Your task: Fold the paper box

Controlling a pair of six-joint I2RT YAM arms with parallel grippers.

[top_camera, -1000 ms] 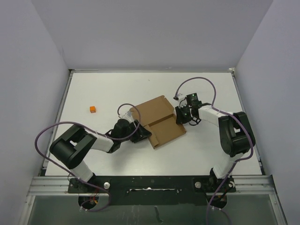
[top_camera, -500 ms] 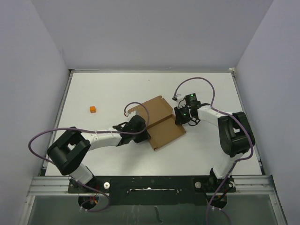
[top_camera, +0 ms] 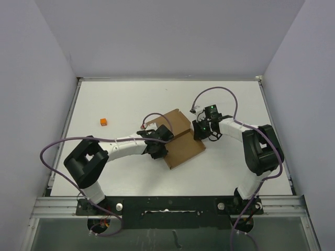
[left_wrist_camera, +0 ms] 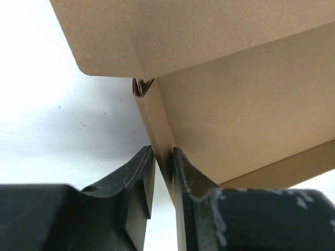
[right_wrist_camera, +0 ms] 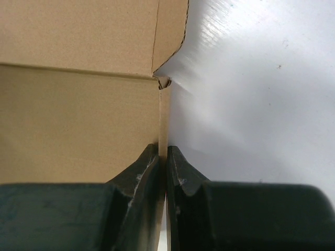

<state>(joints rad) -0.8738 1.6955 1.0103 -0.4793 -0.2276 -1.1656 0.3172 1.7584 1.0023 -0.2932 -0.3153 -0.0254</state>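
The paper box [top_camera: 180, 141] is a brown cardboard sheet lying mid-table, with its side flaps raised. My left gripper [top_camera: 158, 145] is at its left edge. In the left wrist view the left gripper [left_wrist_camera: 163, 151] has both tips against an upright side flap of the paper box [left_wrist_camera: 235, 104], one on each face. My right gripper [top_camera: 200, 129] is at the right edge of the sheet. The right wrist view has the right gripper [right_wrist_camera: 163, 147] shut tight on a thin upright flap of the paper box [right_wrist_camera: 78, 115].
A small orange cube [top_camera: 103, 122] sits on the white table [top_camera: 104, 99] to the left of the box. Purple cables loop over both arms. Grey walls stand round the table on the left, back and right.
My left arm reached right to the box's left edge and its jaws narrowed onto the side flap. The box shifted slightly. The right gripper kept its grip and barely moved.
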